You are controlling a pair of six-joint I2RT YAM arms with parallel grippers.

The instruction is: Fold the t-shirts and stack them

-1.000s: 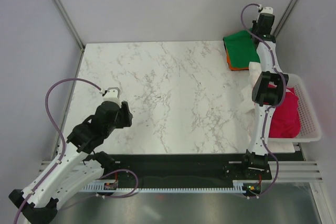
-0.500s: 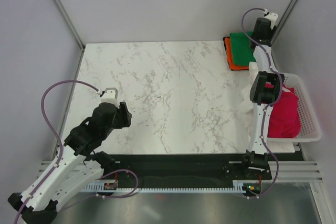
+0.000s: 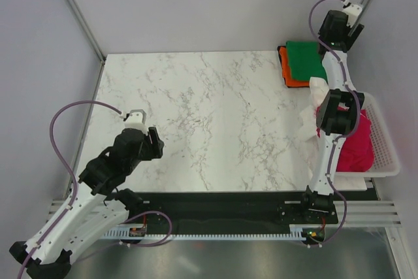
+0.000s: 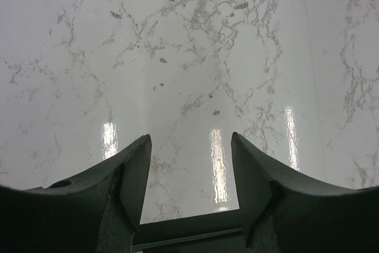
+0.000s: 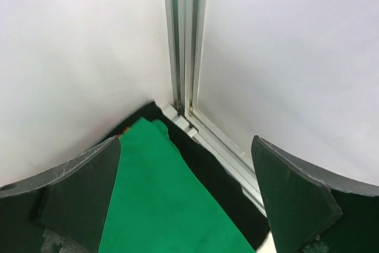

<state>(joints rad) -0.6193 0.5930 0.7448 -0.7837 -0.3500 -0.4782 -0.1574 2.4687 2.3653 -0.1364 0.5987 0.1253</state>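
Observation:
A folded bright green t-shirt [image 3: 304, 60] lies flat on top of a stack at the table's back right corner. An orange t-shirt [image 3: 287, 73] peeks out beneath it. In the right wrist view the green t-shirt [image 5: 160, 199] rests on a black t-shirt [image 5: 222, 179]. My right gripper [image 3: 334, 29] hangs open above and behind the stack, its jaws [image 5: 185, 140] wide apart and empty. A white t-shirt [image 3: 313, 96] droops over the basket's left side, and a crimson red t-shirt [image 3: 356, 147] fills the basket. My left gripper [image 3: 154, 143] hovers open over bare marble [image 4: 189, 136].
The white slotted basket [image 3: 386, 142] stands at the right edge of the marble table [image 3: 215, 109]. An aluminium frame post [image 5: 185, 39] and grey walls close off the back right corner just behind the stack.
My right gripper has opened, let go of the green t-shirt onto the stack, and risen back towards the corner. The left arm has barely shifted.

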